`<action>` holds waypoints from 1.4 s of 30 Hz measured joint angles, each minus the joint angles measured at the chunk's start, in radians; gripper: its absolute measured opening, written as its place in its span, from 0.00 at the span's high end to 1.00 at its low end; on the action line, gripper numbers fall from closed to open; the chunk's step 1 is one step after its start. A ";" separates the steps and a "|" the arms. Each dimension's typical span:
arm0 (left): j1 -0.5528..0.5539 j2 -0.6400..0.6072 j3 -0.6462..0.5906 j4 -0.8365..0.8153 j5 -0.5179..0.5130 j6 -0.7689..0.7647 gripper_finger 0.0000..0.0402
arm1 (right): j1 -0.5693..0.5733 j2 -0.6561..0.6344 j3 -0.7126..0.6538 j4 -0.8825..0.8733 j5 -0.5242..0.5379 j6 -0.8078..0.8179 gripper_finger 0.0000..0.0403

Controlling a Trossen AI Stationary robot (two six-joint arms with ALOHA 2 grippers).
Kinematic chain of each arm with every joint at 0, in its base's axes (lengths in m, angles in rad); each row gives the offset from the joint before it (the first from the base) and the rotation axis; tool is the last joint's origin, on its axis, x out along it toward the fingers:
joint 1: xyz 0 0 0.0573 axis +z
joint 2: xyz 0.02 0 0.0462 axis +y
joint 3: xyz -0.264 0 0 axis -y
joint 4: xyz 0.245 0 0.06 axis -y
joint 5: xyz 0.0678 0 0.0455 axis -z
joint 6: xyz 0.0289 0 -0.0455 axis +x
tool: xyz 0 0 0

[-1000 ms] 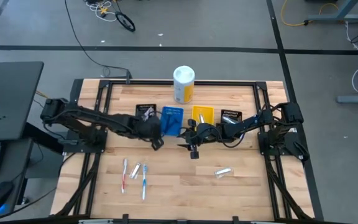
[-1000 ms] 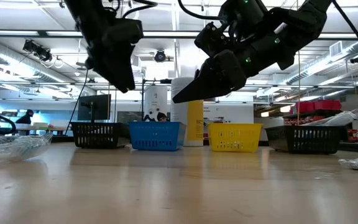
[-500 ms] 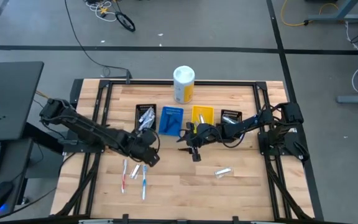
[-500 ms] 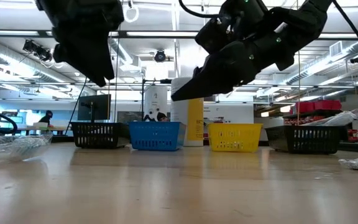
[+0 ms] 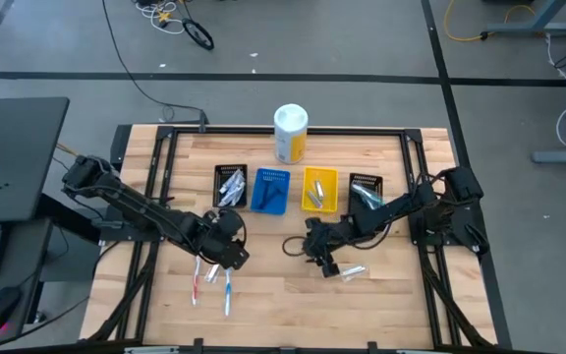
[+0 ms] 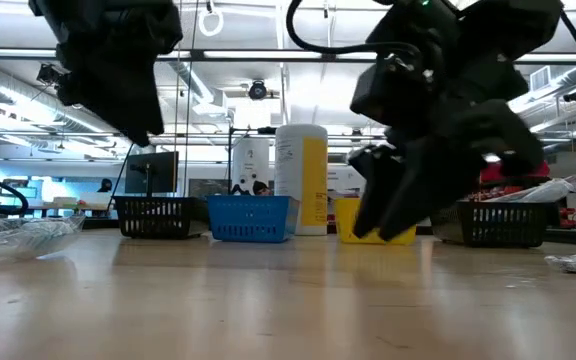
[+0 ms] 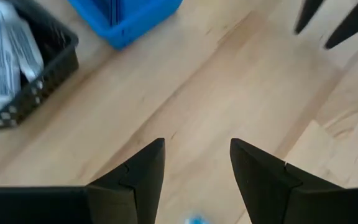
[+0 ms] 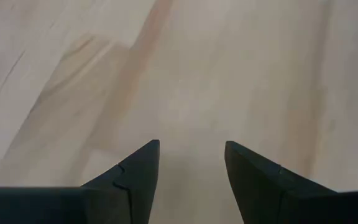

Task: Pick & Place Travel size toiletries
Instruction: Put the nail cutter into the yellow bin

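On my left side, my left gripper [image 5: 226,248] hangs above the light wooden table [image 5: 283,295] with its two dark fingers [image 7: 138,171] spread apart and nothing between them. It sits right over the upper ends of three loose toiletries lying side by side on the wood: a slim red toothbrush [image 5: 197,280], a small silver-white tube [image 5: 213,272] and a slim blue toothbrush [image 5: 228,290].

Further back stands a row of four small rectangular mesh bins. The black bin on the left [image 5: 229,185] holds white and silver tubes [image 7: 2,53]. Next to it is the blue bin [image 5: 270,190], then the yellow bin [image 5: 320,189] with two silver pieces inside, then a second black bin [image 5: 365,189]. Behind the row stands the tall white-and-yellow cylindrical canister [image 5: 290,133].

Right of centre, my right gripper [image 5: 322,258] is low over bare wood, its fingers [image 8: 135,177] parted and empty. Just beside it, toward my right, a small clear-wrapped silver toiletry [image 5: 353,271] lies flat on the table, not touched by me.
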 joint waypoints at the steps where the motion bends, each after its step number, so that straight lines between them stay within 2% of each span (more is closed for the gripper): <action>1: 0.000 0.000 -0.005 -0.003 0.016 -0.011 0.53 | 0.008 0.000 0.000 -0.011 0.000 0.009 0.52; 8: -0.014 0.001 -0.009 -0.023 0.135 -0.089 0.53 | 0.048 0.000 0.000 -0.013 0.000 0.060 0.52; 12: -0.040 0.001 -0.009 -0.049 0.146 -0.129 0.53 | 0.068 0.000 0.000 -0.047 0.000 0.106 0.52; 17: -0.069 0.001 -0.009 -0.154 0.187 -0.276 0.53 | 0.100 -0.067 0.001 -0.209 0.015 0.146 0.52; 23: -0.122 0.001 -0.009 -0.238 0.259 -0.449 0.54 | 0.109 -0.245 0.002 -0.494 0.180 0.301 0.52; 29: -0.140 0.001 -0.009 -0.238 0.237 -0.455 0.55 | 0.117 -0.350 0.002 -0.548 0.202 0.399 0.52; 33: -0.139 0.001 -0.009 -0.232 0.221 -0.430 0.56 | 0.127 -0.351 0.002 -0.526 0.198 0.399 0.52; 36: -0.141 0.004 -0.009 -0.207 0.221 -0.375 0.56 | 0.133 -0.339 0.002 -0.518 0.153 0.399 0.52; 42: -0.168 0.075 -0.009 -0.106 0.234 -0.264 0.56 | 0.140 -0.324 0.002 -0.487 0.124 0.400 0.52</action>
